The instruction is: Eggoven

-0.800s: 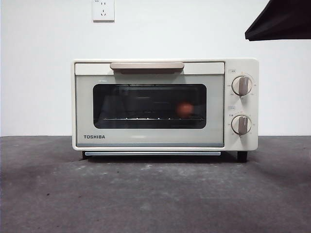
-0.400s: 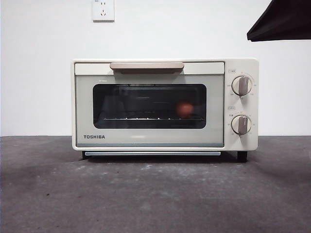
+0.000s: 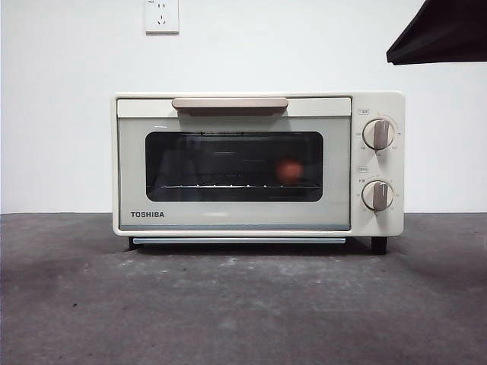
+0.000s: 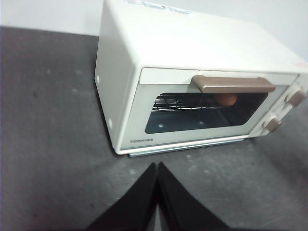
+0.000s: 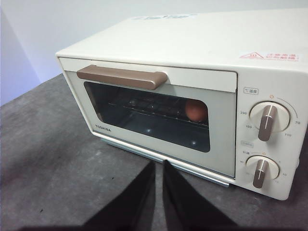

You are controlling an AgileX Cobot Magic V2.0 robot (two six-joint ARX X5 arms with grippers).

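Note:
The cream TOSHIBA toaster oven (image 3: pixel 236 220) stands on the dark table with its door closed. The reddish-brown egg (image 3: pixel 288 171) sits on the rack inside, seen through the dark glass toward the knob side. The egg also shows in the left wrist view (image 4: pixel 225 99) and in the right wrist view (image 5: pixel 196 110). My left gripper (image 4: pixel 157 166) is shut and empty, above the table in front of the oven (image 4: pixel 125 82). My right gripper (image 5: pixel 159 163) is shut and empty, in front of the oven door (image 5: pixel 221 144). In the front view only a black arm tip (image 3: pixel 441 34) shows, at the top right corner.
The oven's brown door handle (image 3: pixel 230 103) runs along the top of the door. Two knobs (image 3: pixel 378 134) (image 3: pixel 377 195) sit on its right side. A wall outlet (image 3: pixel 161 15) is on the white wall behind. The grey table (image 3: pixel 243 304) stretches in front of the oven.
The black arm tip at the top right of the front view has stayed in the same place. The oven and the egg have not moved.

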